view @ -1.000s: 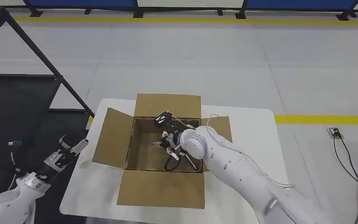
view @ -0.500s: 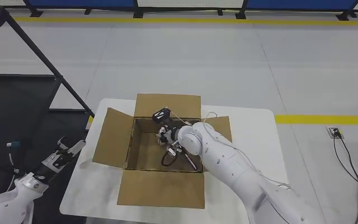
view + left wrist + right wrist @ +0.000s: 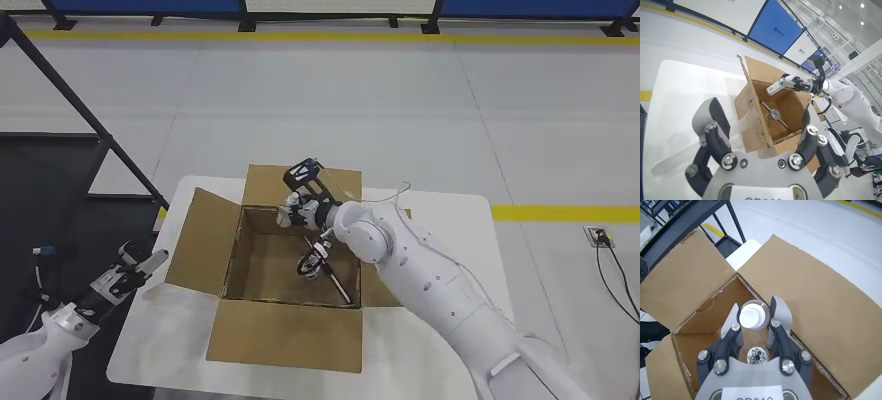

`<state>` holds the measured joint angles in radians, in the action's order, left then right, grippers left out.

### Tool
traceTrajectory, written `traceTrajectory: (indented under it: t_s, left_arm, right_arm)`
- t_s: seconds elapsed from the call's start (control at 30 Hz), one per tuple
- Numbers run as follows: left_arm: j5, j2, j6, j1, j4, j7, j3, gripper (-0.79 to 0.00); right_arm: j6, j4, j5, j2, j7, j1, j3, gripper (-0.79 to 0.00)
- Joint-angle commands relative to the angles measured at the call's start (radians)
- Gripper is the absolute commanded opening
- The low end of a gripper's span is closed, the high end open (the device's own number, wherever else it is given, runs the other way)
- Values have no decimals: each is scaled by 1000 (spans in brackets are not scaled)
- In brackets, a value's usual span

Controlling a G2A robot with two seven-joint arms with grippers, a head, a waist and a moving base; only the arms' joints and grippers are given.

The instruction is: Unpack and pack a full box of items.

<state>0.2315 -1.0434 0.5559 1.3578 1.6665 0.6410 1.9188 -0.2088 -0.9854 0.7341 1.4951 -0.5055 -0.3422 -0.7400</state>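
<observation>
The right pincer [image 3: 755, 308] grips a white-capped bottle [image 3: 752, 317] above the open cardboard box [image 3: 802, 279], apparently high enough to clear the flaps for unpacking. A metal bar tool [image 3: 757, 356] lies on the box floor directly beneath this pincer. The left pincer [image 3: 761, 107] is spread and empty, with the box well ahead of it and the counter [image 3: 677, 79] edge beneath, probably to keep the working path free.
</observation>
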Motion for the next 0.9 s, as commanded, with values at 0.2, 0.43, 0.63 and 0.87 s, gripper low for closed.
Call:
traceTrajectory:
  t_s: [0.2,0.43,0.63,0.87]
  left_arm:
    - [7,5,-10,12,36,-12,-15,0]
    - [25,8,-26,23,72,-28,-40,0]
    - [41,10,-41,29,99,-42,-66,0]
    - [58,12,-56,37,117,-55,-82,0]
  right_arm:
    - [94,-602,195,-143,-148,-385,-353,-785]
    - [216,-730,342,-180,-39,-560,-558,-785]
    - [309,-665,381,-191,26,-599,-663,-785]
    - [263,-473,312,-201,42,-570,-759,-785]
